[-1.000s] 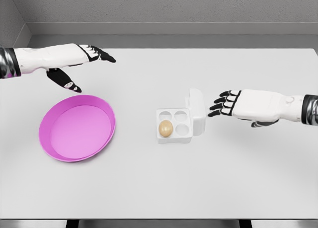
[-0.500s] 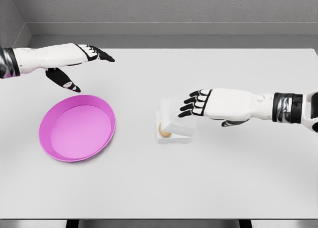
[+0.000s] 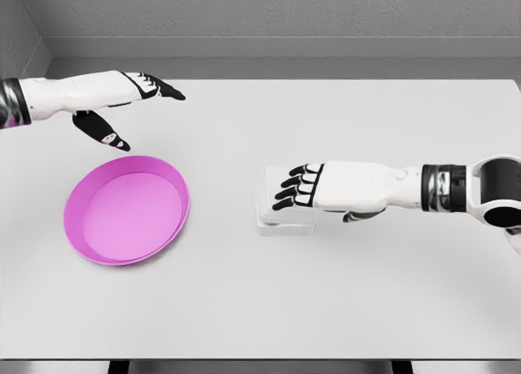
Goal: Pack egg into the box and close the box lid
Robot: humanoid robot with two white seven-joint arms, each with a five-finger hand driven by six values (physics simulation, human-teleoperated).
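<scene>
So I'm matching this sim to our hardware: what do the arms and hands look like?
Both arms are smooth white shells. The right hand and left hand have white backs, with black fingers marked by pale knuckle patches. Each forearm carries a dark and silver metallic band at the joint.

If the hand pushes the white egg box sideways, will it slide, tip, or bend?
The egg box sits low and flat on the smooth table, so it probably slides, not tips. It looks small and thin-walled, likely light. The right hand lying flat on its lid may flex it.

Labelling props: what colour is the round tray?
Pink-magenta tray, seen in the head view.
</scene>
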